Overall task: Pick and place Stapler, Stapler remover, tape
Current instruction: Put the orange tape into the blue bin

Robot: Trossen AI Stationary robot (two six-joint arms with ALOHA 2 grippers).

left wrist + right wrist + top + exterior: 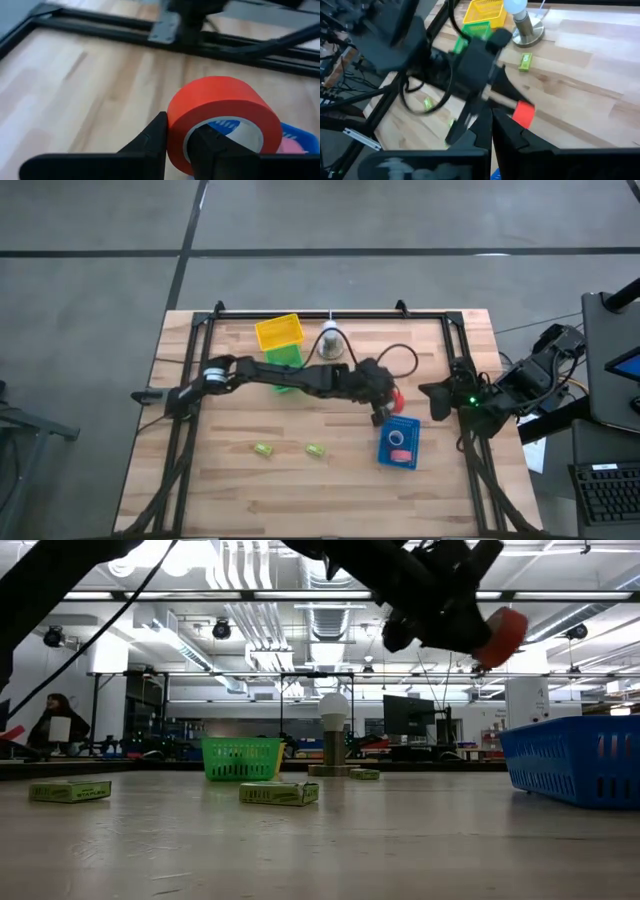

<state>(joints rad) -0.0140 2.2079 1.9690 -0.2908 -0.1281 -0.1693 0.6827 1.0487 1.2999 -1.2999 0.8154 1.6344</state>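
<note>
- Left wrist view shows the left gripper (180,145) clamped on the wall of a red ring-shaped tape roll (222,117), one finger through its hole.
- High view puts that roll in the air just beside the blue plastic mesh basket (385,450).
- Right gripper (492,127) waits at the table's right edge, fingers together.
- Counted: one red roll held, a pink object (398,439) in the blue basket, one yellow basket (277,332), one green basket (283,358), two small green boxes (263,450) in front on the wooden table (300,500).
</note>
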